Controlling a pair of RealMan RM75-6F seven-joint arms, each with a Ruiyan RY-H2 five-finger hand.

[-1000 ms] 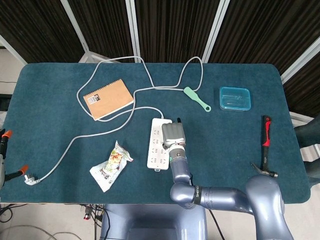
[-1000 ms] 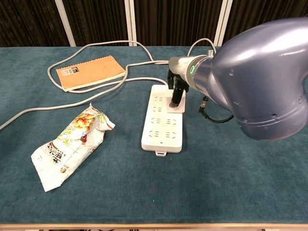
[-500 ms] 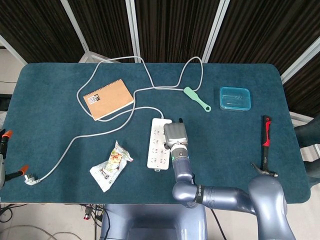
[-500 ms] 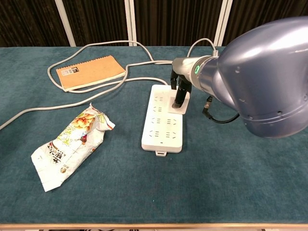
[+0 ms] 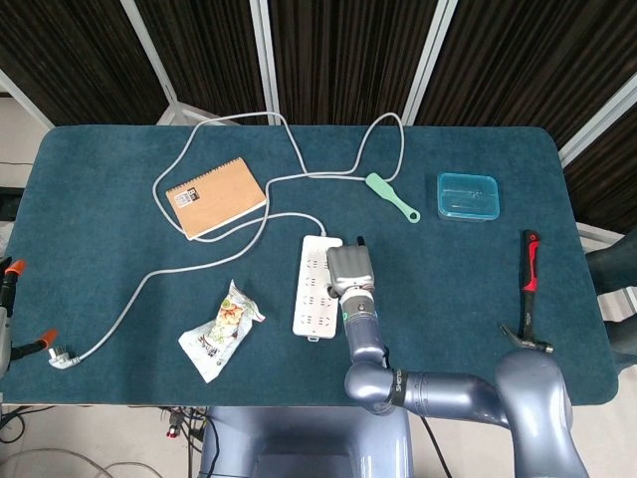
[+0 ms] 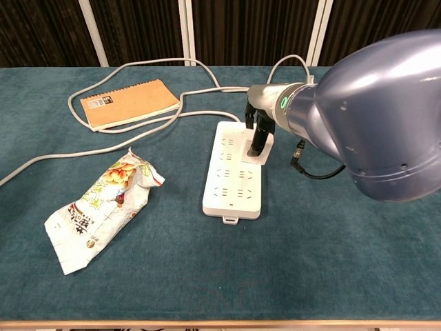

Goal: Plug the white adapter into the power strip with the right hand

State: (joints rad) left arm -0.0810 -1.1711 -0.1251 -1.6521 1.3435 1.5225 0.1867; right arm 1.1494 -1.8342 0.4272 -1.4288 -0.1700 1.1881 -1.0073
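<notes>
One arm is at work. Nearest the robot lies a crumpled snack packet [image 6: 103, 207]; just beyond it the white power strip [image 6: 232, 183] rests flat on the teal table [image 6: 358, 262].

At the strip's far right edge the right hand [image 6: 259, 131] hangs with dark fingers [image 6: 260, 140] pinching the white adapter [image 6: 257, 152], which sits low against the right-hand column of sockets. Whether its pins are seated cannot be told from either view.

Further back lie a brown notebook [image 5: 215, 196], the grey cord [image 5: 249, 224], a green brush [image 5: 391, 197], a blue box [image 5: 468, 195] and, at the right, a hammer [image 5: 530, 294].

Risk: the adapter overhangs the strip's edge, so pins slightly off the slots would, under downward pressure, skid the unsecured strip sideways or tilt the adapter out of the pinch.

The left hand is at the left edge of the head view.
</notes>
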